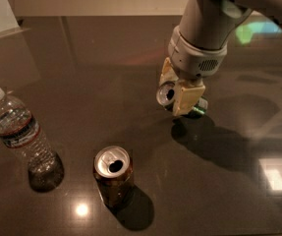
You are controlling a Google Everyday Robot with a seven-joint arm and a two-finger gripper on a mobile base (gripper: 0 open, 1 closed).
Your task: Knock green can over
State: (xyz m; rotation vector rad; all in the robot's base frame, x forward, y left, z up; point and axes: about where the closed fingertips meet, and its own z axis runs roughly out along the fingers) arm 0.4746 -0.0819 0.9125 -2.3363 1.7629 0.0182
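The green can (198, 107) is tilted steeply above the dark table, its silver top (166, 93) facing left toward the camera and its green base near the tabletop. My gripper (172, 96) hangs from the white arm at upper right. Its cream fingers (185, 97) sit on either side of the can's upper part and hold it.
A brown can (112, 173) with a wide silver top stands upright at lower centre. A clear water bottle (23, 137) with a white cap stands at the left. The dark glossy table (96, 63) stretches back to a pale wall.
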